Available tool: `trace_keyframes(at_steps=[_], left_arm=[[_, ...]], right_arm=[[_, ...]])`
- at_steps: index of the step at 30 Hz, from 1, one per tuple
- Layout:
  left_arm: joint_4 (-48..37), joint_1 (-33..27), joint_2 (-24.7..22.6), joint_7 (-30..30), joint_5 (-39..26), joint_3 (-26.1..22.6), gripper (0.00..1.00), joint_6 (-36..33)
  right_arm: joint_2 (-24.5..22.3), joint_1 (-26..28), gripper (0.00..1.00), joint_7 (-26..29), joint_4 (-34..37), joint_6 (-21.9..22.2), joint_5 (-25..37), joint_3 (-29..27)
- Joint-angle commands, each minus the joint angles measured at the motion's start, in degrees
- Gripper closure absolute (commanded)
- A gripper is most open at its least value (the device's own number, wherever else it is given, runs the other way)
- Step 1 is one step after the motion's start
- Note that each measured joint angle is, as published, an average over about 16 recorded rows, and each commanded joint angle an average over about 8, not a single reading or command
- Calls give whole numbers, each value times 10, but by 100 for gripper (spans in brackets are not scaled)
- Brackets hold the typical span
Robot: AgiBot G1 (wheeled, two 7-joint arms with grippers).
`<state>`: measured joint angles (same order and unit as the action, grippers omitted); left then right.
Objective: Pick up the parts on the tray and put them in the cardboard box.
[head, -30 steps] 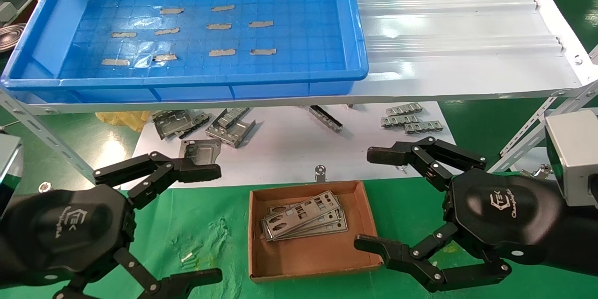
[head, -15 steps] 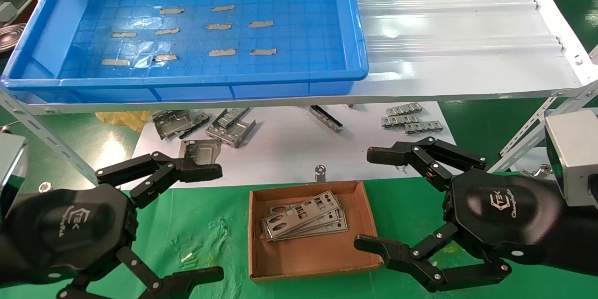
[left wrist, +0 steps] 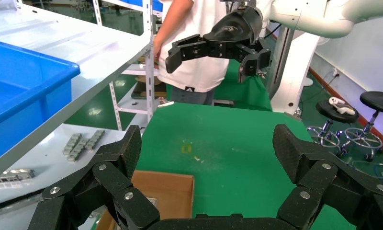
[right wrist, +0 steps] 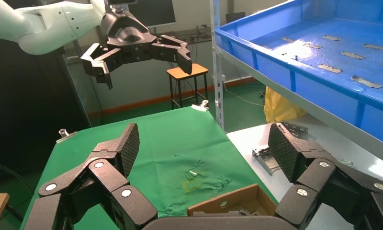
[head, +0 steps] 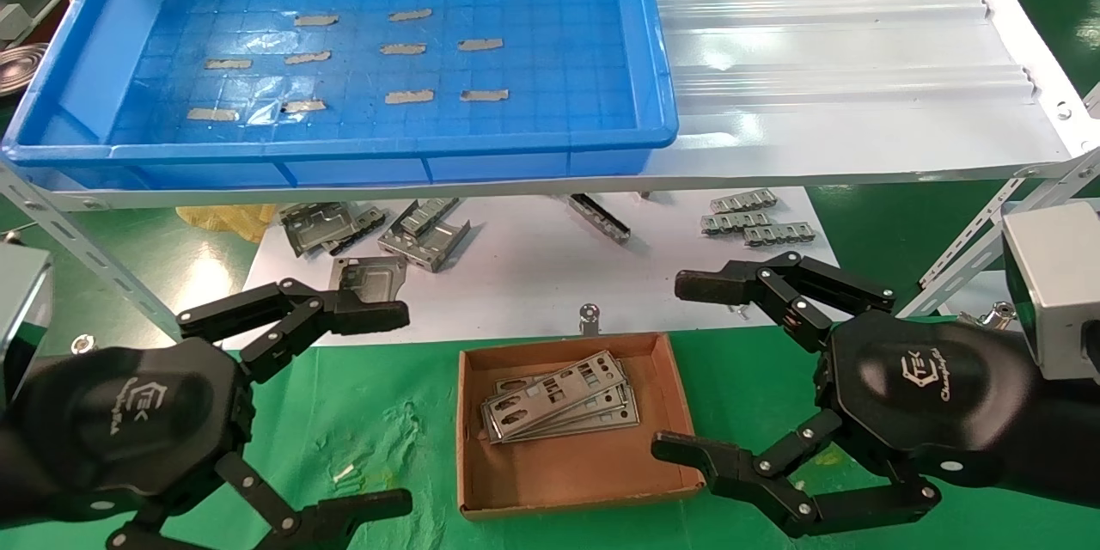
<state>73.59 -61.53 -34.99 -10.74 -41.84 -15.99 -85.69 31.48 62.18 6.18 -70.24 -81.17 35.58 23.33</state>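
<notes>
The blue tray (head: 662,60) sits on the upper shelf and holds only grey tape strips (head: 409,95); no parts lie in it. The brown cardboard box (head: 567,477) sits on the green cloth and holds a stack of silver punched plates (head: 559,408). My left gripper (head: 391,408) is open and empty, left of the box. My right gripper (head: 679,369) is open and empty, right of the box. The box corner shows in the left wrist view (left wrist: 165,191) and in the right wrist view (right wrist: 228,206). The tray shows in the right wrist view (right wrist: 295,76).
A white corrugated panel (head: 825,43) lies on the shelf right of the tray. Below the shelf a white board (head: 533,275) carries bent grey brackets (head: 425,232) and small grey strips (head: 756,223). Shelf legs (head: 77,249) slant at both sides. A person (left wrist: 194,57) stands behind.
</notes>
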Motion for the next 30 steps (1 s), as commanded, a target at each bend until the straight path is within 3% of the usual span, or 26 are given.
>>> trace_keyframes(at_steps=[1,30], left_arm=[[0,0,0,0,0,0,0,0],[-1,0,-1,0,0,-1,0,0]], right_arm=[[0,0,0,0,0,0,0,0],[0,0,0,0,0,0,0,0]])
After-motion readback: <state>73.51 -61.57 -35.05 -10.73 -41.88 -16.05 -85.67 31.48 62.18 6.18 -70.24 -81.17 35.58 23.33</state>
